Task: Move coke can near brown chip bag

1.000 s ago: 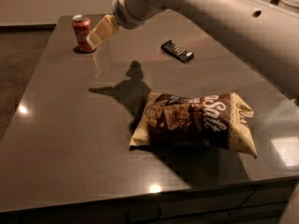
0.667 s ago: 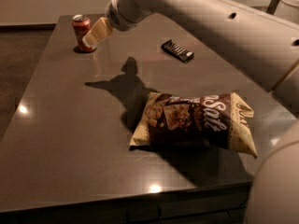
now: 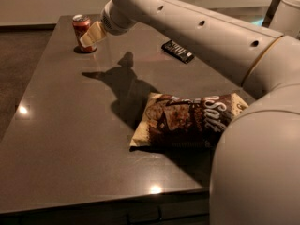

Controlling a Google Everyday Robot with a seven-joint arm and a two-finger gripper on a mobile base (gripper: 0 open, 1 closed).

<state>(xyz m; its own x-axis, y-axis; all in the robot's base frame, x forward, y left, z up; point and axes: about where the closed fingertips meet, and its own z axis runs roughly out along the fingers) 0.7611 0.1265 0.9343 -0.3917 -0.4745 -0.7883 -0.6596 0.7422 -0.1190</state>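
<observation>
Coke can [image 3: 80, 27] upright at 11 o'clock corner of table [image 3: 70, 139]; gripper [image 3: 91, 35] against its 4 o'clock side, overlapping lower body; cannot tell whether spread or closed on can; brown chip bag [image 3: 187, 121] well apart toward 5 o'clock, long axis 3-to-9; likely needs carrying along that line.
</observation>
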